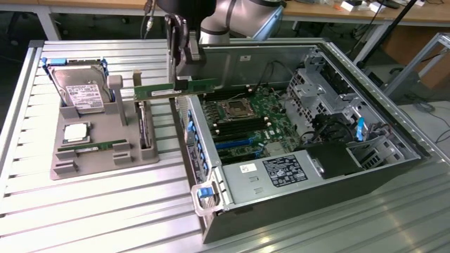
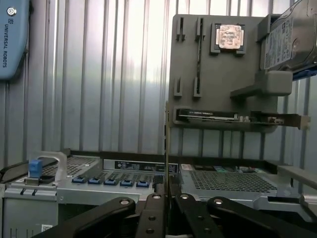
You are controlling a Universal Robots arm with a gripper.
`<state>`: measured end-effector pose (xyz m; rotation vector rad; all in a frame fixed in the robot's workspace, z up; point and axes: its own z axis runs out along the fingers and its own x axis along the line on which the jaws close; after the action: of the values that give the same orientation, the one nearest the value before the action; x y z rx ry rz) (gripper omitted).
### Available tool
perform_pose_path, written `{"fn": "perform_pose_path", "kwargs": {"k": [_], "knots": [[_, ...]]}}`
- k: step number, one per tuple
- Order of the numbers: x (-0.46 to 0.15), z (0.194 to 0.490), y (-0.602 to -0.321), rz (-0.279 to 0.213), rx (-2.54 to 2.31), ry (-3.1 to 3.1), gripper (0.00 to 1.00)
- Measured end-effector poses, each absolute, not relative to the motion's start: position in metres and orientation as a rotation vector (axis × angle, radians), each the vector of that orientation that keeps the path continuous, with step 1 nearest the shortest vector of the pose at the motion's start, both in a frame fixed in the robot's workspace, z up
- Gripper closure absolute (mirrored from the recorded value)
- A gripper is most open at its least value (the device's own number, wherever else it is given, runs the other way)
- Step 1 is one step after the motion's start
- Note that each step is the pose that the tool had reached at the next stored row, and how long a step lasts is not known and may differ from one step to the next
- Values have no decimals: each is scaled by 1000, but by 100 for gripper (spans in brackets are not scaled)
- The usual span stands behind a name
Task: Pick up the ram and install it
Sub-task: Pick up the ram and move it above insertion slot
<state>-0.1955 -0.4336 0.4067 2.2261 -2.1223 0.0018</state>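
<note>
Two ram sticks are there: one ram (image 1: 168,92) is clamped between the narrow-set fingers (image 2: 148,218) of the gripper (image 1: 184,83) and hangs level in the air above the wall of the open computer case (image 1: 302,179) on the exterior view's left. The second ram stick (image 1: 91,146) lies in the grey holder (image 1: 98,163) on the desk (image 1: 105,211) — together with one processor chip (image 1: 76,133), one hard drive (image 1: 81,92) and one upright expansion card (image 1: 144,132). In the wrist view the held ram (image 2: 167,148) is seen edge-on as a thin line, one end hidden between the fingers — and the arm is cut off at the exterior view's upper edge.
</note>
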Motion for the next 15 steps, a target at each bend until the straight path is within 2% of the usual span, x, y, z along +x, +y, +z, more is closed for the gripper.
{"fn": "perform_pose_path", "kwargs": {"k": [15], "knots": [[-164, 407, -434, 9, 2223, -2119, 87]]}}
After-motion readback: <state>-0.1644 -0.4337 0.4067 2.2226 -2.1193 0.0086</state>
